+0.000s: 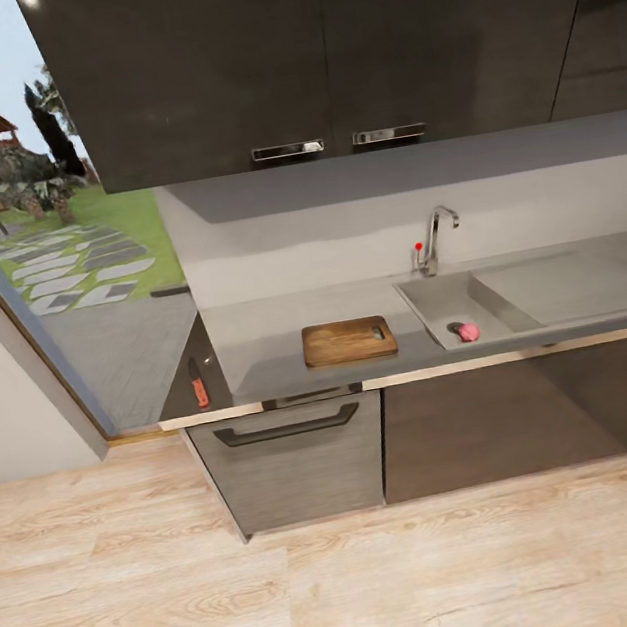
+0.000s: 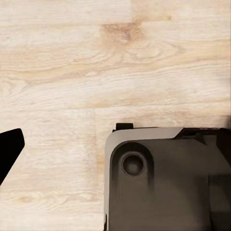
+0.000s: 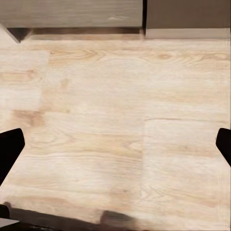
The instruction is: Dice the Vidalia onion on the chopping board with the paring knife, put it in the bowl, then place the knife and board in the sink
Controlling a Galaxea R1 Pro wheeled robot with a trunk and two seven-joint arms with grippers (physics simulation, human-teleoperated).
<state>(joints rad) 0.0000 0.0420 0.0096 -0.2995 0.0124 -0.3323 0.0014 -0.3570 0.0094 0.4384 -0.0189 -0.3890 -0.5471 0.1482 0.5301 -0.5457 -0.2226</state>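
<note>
Pink onion (image 1: 468, 331) in the sink (image 1: 433, 303) near its front wall; chopping board (image 1: 348, 340) left of it on the countertop (image 1: 257, 338); knife (image 1: 198, 384) far left; right gripper (image 3: 115, 144) wide open, empty; left gripper's (image 2: 115, 149) spread impossible to tell.

The right gripper (image 3: 115, 144) is held with its 2 dark fingertips (image 3: 9, 149) spread wide apart, pointed downward. 1 fingertip (image 2: 8, 147) of the left gripper is seen above the robot's grey base (image 2: 163, 183).
</note>
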